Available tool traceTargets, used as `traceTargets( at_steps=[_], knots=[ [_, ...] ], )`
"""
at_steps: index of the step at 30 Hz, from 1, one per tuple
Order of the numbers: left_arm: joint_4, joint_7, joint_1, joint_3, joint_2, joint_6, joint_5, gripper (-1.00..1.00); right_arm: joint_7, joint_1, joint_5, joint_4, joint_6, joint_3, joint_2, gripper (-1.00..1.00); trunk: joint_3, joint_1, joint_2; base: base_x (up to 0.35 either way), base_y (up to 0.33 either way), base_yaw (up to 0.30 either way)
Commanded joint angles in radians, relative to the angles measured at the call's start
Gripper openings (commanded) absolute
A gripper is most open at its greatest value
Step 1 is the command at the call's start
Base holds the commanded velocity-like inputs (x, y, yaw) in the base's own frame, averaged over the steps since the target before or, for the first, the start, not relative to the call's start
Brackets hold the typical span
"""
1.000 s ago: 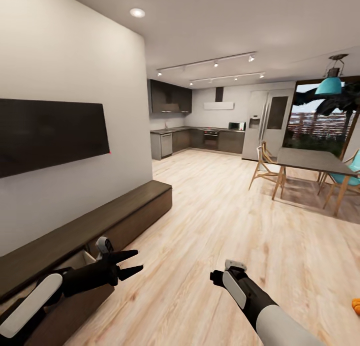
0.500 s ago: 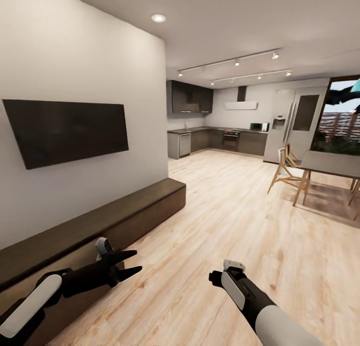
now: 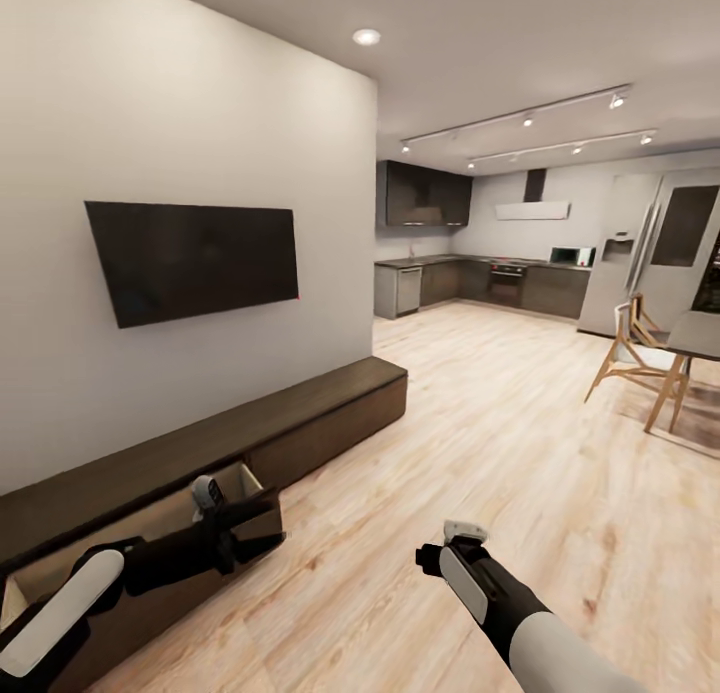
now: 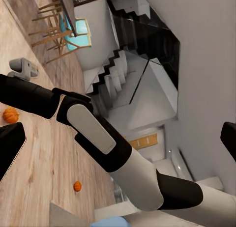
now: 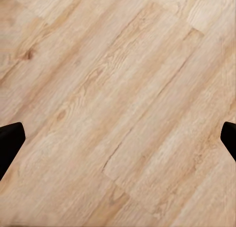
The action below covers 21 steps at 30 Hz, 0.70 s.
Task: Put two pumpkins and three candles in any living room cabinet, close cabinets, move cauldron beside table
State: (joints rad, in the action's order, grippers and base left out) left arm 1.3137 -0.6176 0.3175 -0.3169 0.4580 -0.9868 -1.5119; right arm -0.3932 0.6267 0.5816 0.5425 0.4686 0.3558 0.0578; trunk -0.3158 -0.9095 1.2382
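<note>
Left pincer [image 3: 255,525], fingers spread and empty, hangs short of the cabinet [image 3: 300,423], in front of its pulled-out drawer [image 3: 150,533]. Right pincer [image 5: 118,133] is open above bare floor [image 5: 123,89].

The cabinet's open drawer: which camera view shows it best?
The head view: the cabinet runs along the wall under the TV, its near drawer pulled out with pale insides showing, behind the left gripper. The left wrist view looks across the room; the right wrist view looks at floor planks.
</note>
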Motion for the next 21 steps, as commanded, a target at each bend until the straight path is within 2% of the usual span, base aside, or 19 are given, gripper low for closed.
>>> traceTargets(
  at_steps=[1, 17, 21],
  knots=[
    [-0.001, -0.005, 0.002, -0.002, 0.001, -0.002, -0.001, 1.0, -0.009, 0.001, 0.01, 0.002, 0.002, 0.006, -0.001, 1.0, -0.004, -0.004, 0.008, 0.0, 0.0, 0.274],
    [-0.008, 0.01, 0.002, 0.003, 0.003, 0.004, 0.011, 1.0, -0.007, 0.001, 0.009, 0.002, 0.002, 0.011, -0.001, 1.0, -0.055, -0.065, 0.12, 0.0, 0.0, 0.274],
    [-0.087, 0.111, 0.003, 0.074, 0.003, 0.006, 0.013, 1.0, -0.007, 0.001, 0.009, 0.002, 0.002, 0.011, -0.001, 1.0, -0.067, -0.081, 0.148, 0.0, 0.0, 0.274]
  ],
)
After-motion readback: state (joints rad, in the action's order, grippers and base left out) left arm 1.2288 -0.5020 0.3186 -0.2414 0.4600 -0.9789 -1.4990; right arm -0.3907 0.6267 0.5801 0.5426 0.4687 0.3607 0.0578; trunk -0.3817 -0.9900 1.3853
